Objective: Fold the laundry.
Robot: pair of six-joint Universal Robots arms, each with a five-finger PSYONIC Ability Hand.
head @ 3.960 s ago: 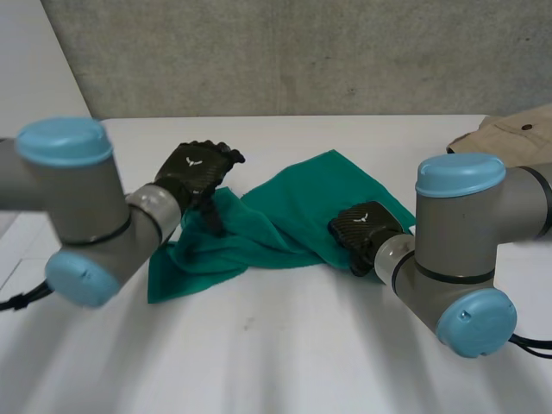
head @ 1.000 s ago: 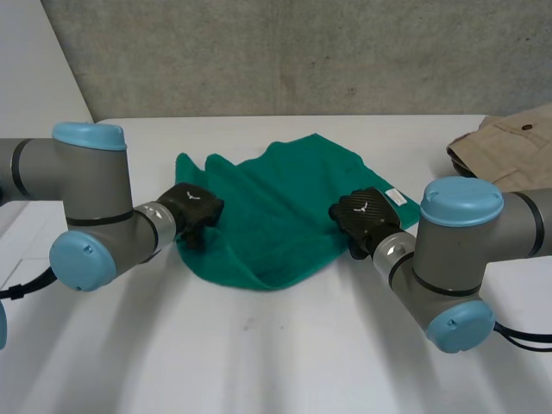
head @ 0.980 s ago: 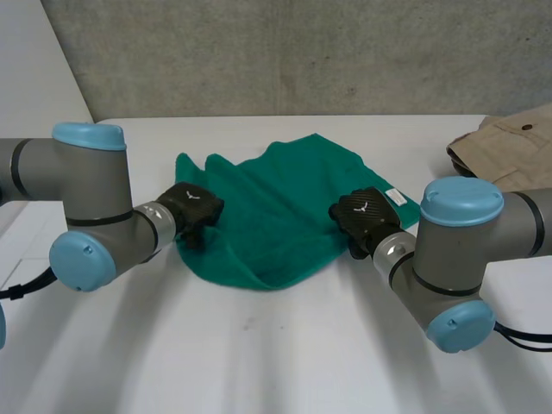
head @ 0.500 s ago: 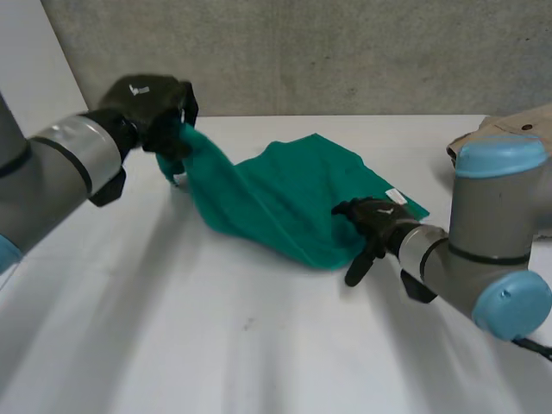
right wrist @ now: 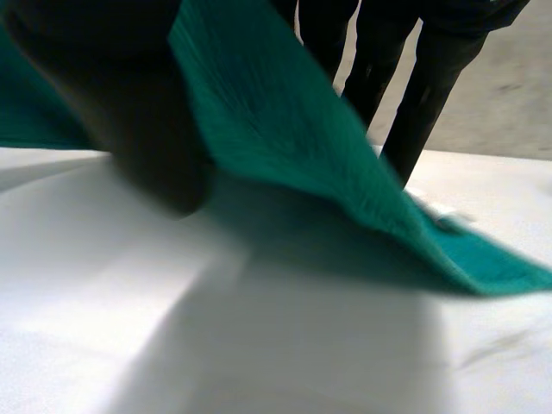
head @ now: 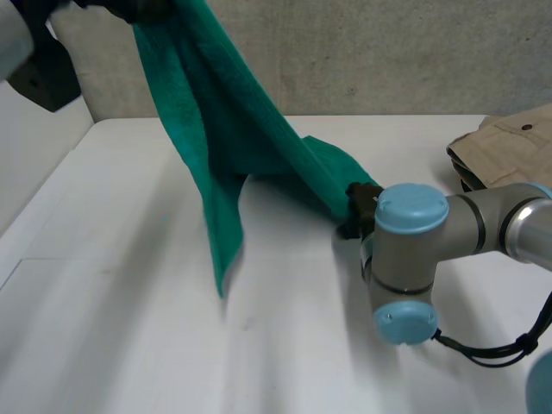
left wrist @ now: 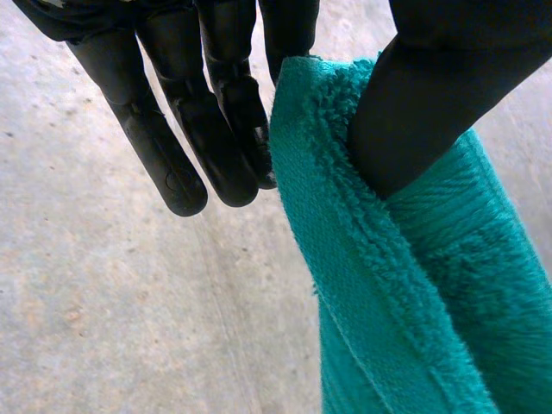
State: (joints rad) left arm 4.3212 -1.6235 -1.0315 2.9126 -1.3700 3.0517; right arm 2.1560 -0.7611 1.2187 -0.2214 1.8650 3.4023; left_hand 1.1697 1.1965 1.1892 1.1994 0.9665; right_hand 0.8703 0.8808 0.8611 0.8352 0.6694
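Note:
A green towel (head: 224, 129) is stretched from high at the far left down to the table at mid right, with one end dangling free in between. In the left wrist view my left hand (left wrist: 172, 129) pinches the towel's hemmed edge (left wrist: 345, 224) between thumb and straight fingers, lifted well above the table. My right hand (head: 355, 207) is low on the table at the towel's other end. In the right wrist view the towel (right wrist: 285, 129) passes between that hand's thumb (right wrist: 129, 103) and fingers (right wrist: 423, 78).
A beige garment (head: 504, 147) lies at the table's far right edge, behind my right arm (head: 405, 259). The white table (head: 129, 345) ends at a grey wall behind and at an edge along the left.
My left hand has gone from the table up and to the far left, carrying the towel's edge high. The towel now hangs taut. My right arm swung in toward the middle.

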